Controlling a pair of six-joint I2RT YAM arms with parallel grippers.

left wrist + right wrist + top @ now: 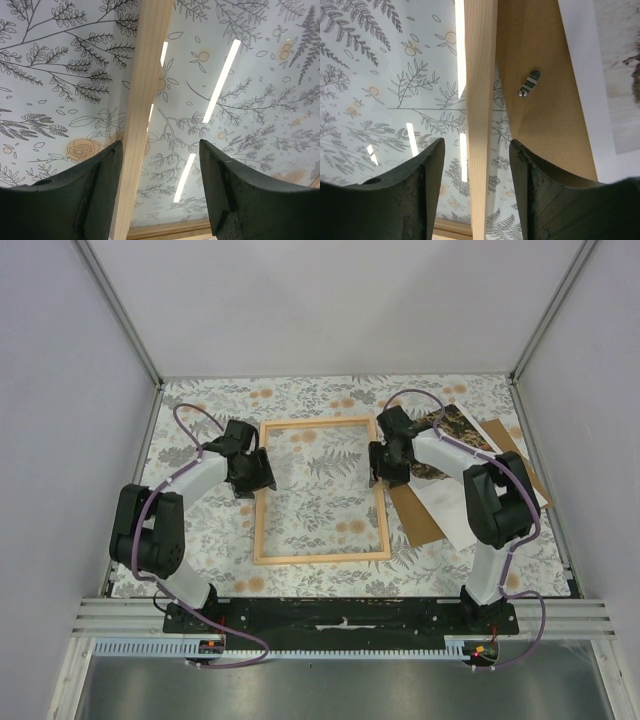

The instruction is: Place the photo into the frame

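1. Top external view: a table [300,395] covered in a leaf-and-flower cloth.
2. A light wooden frame [320,557] lies flat at the table's middle, the cloth showing through it.
3. A brown board [420,518] lies against the frame's right rail.
4. The photo [460,427] rests on that board, picture side up, outside the frame and partly hidden by the right arm.
5. The left gripper [160,195] has its fingers spread astride the frame's left rail.
6. The right gripper [477,192] has its fingers spread astride the right rail.

Bright and even from above, with only soft shadows. Long white strips of glare on the shiny glass [220,75] in both wrist views. Fingers [410,200] up close very dark, almost black.
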